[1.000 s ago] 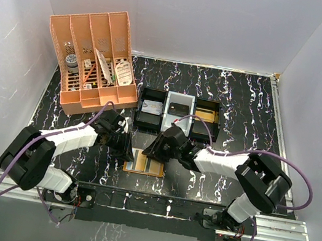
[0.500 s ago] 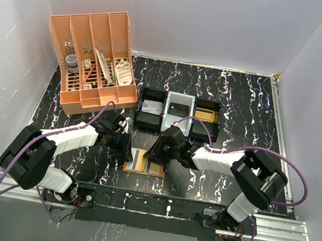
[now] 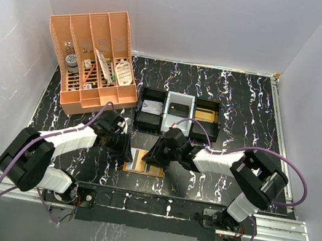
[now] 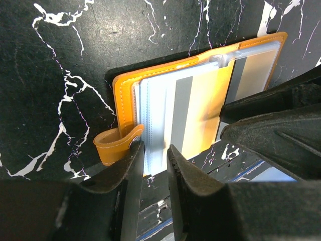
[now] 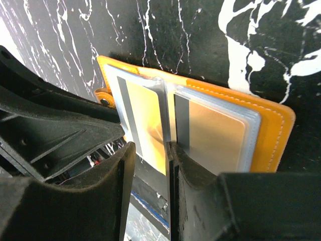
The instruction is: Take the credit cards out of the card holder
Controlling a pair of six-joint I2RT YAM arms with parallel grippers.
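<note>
Closest in, just beyond the arm bases, the card holder (image 3: 144,162) lies open and flat on the bench (image 3: 239,103). Its long axis runs from 9 to 3 o'clock in the overhead view. Both tools meet over it from opposite ends: the left tool (image 3: 124,146) reaches in from 9 o'clock and the right tool (image 3: 156,154) from 3 o'clock. Neither is clearly nearer.

On its own camera, the left tool's jaws are drawn narrow around the edge of the pale clear sleeves beside the snap tab (image 4: 113,148). It is still part open over the holder at that end, not gripping it. The right tool's jaws are equally narrow, astride the sleeve edge at the fold. Whether they pinch a card, only plastic, or nothing, I cannot tell.

The credit cards (image 5: 215,135), gold-toned with a grey stripe, sit inside the sleeves, one on either side of the fold. I judge the pull must run out through the sleeves' open edge, which I cannot make out.

Farther off at 12 o'clock stands a row of black trays (image 3: 177,114), and at 10 o'clock the orange organizer (image 3: 93,62).
</note>
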